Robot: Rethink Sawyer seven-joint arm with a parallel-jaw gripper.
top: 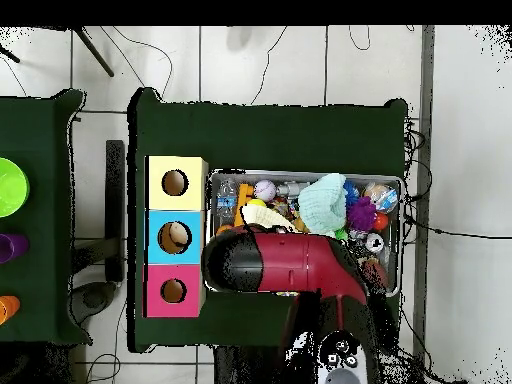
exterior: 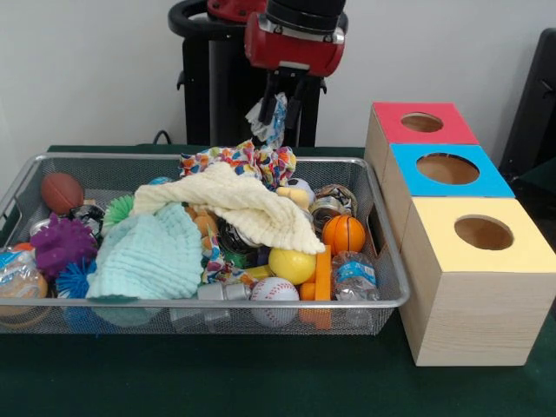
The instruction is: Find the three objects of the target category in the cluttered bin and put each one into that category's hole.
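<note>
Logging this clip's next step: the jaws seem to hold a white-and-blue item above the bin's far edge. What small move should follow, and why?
Probably carry it sideways toward the wooden boxes. The gripper is shut on a small white-and-blue item, lifted above the wire bin. Which hole suits it, the views cannot settle.

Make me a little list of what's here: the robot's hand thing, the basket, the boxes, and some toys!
gripper: above the bin's far side, shut on a small white-and-blue item that hangs above the pile
bin: wire mesh, full of toys and cloths
boxes: three wooden, beside the bin, one hole on top of each; red top, blue top, yellow top
cream cloth: draped over the pile
mint cloth: beside it
balls: baseball, mini basketball, yellow ball, mini football
</note>
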